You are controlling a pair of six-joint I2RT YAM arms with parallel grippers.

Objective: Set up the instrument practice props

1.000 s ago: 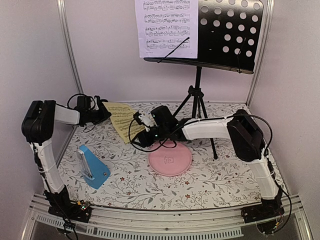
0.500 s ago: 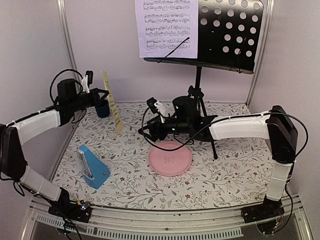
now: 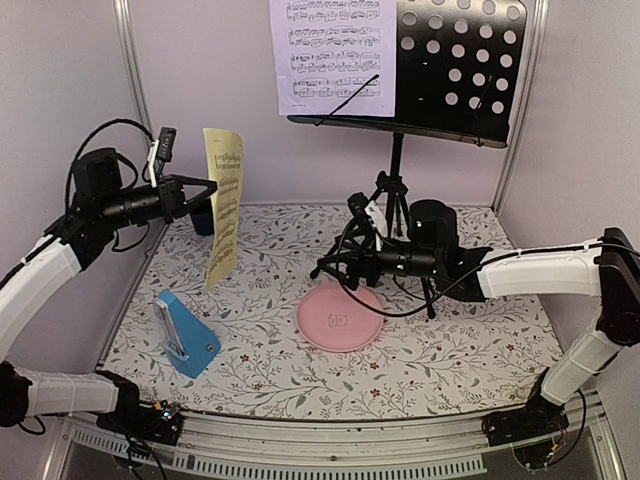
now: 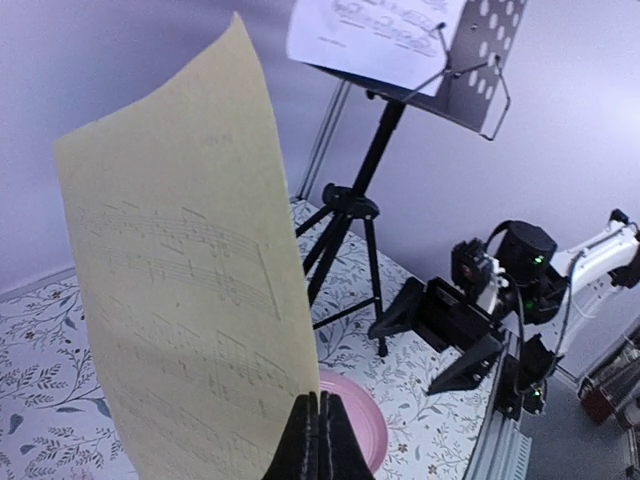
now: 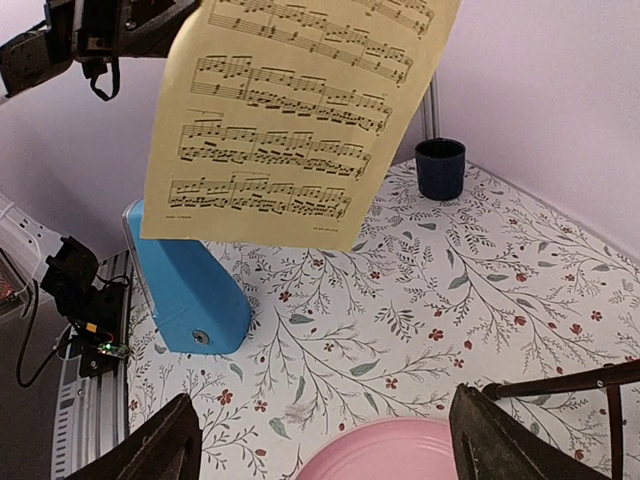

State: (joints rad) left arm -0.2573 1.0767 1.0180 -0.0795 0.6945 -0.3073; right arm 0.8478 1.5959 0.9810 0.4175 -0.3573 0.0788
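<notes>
1. Music stand: black, with a perforated desk on tripod legs. It stands upright at the far side of the tabletop, right of centre.
2. Lilac sheet: printed music resting on the left half of the stand's desk, with a thin wire arm across its lower part.
3. Yellow sheet: printed music held upright in the air over the far left of the tabletop, well apart from the stand.
4. Left fingers: pinched tight on one edge of the yellow sheet.
5. Right fingers: spread wide with nothing between them, high over the far edge of the pink plate, facing the yellow sheet.
6. Metronome: small blue wedge standing at the near left of the tabletop, apart from both arms.
7. Pink plate: round, lying flat near the centre, just beside the tripod's feet.
8. Cup: small, dark blue, upright in the far left corner.
</notes>
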